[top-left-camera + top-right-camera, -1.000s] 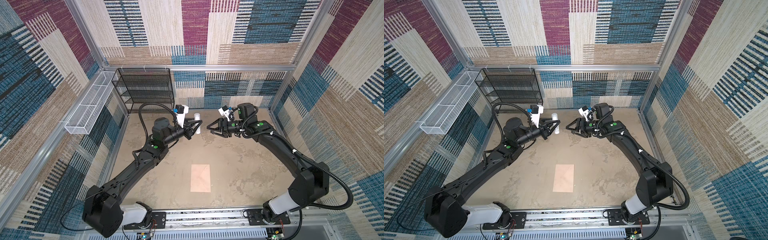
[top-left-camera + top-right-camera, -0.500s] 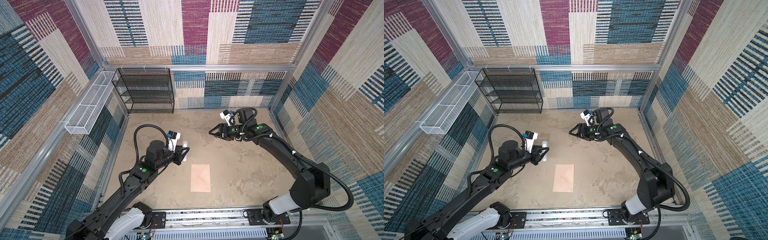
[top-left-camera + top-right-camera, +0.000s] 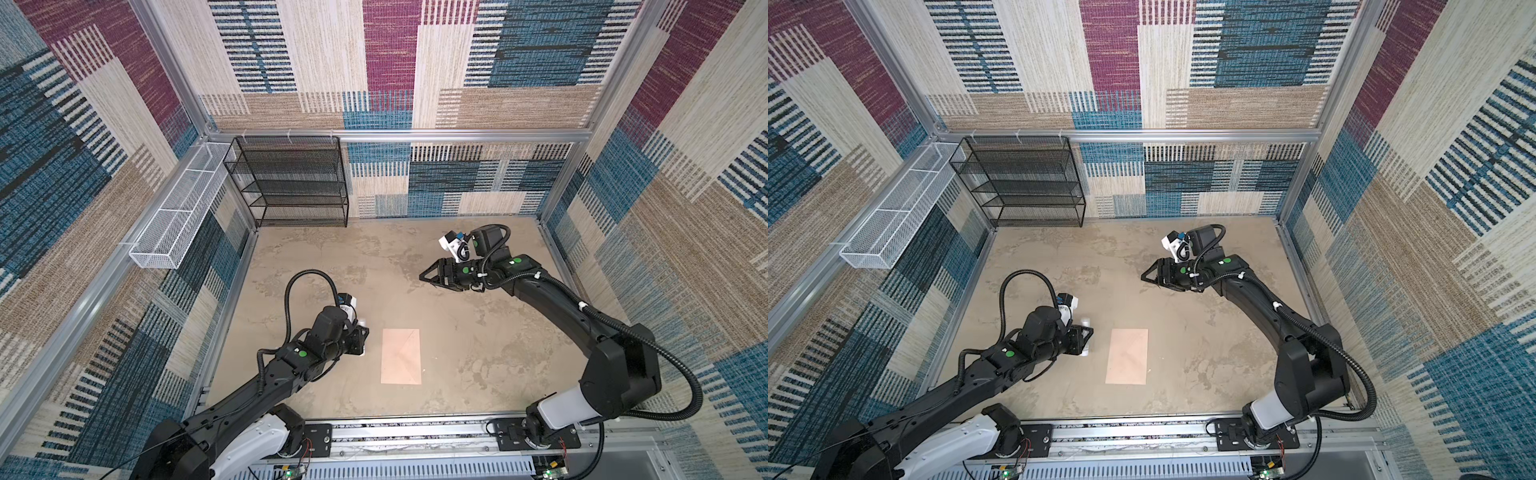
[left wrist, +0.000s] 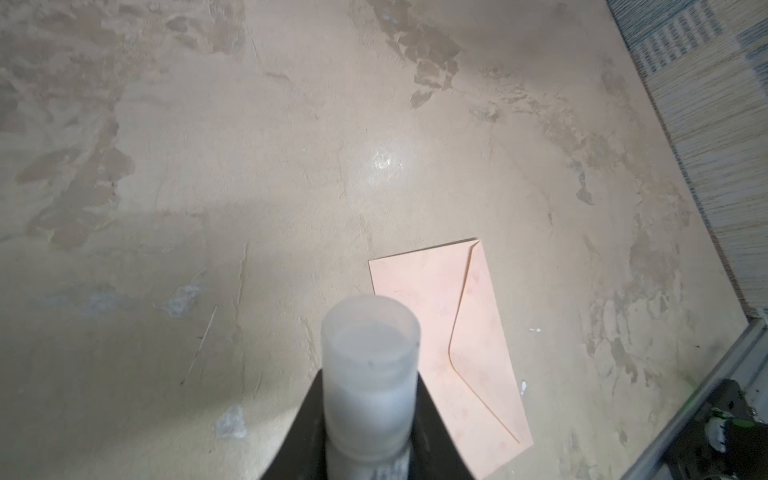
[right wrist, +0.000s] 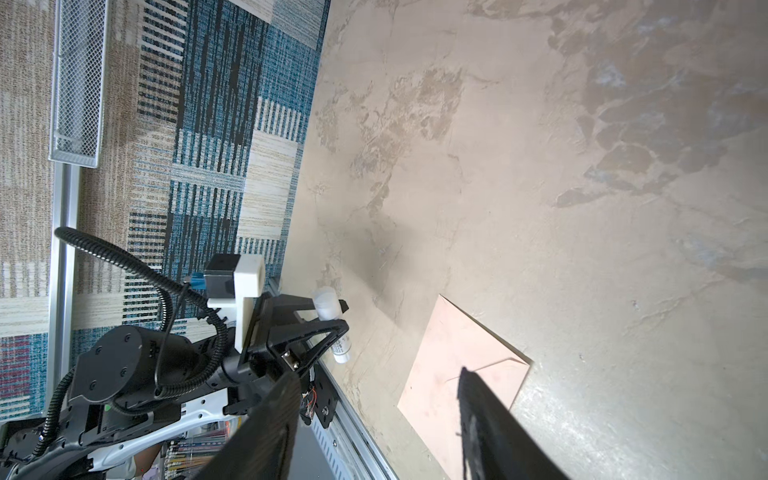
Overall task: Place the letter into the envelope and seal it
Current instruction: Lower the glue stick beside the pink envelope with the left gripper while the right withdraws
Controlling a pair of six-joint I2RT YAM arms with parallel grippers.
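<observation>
Your left gripper [image 3: 362, 338] sits left of centre, low in both top views, its fingers clamped on a white tube [image 4: 370, 374]. The envelope [image 3: 401, 356] lies flat on the table [image 3: 478, 340] just right of that gripper, apart from it, and its flap looks folded down. Your right gripper [image 5: 376, 374] hovers at upper right with its fingers apart, holding nothing.

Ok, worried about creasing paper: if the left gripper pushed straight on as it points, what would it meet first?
Probably the peach-tan paper envelope: in both top views the left gripper, shut on a white cylindrical tube, points at its long edge. Height is unclear; beige tabletop may come first.
</observation>
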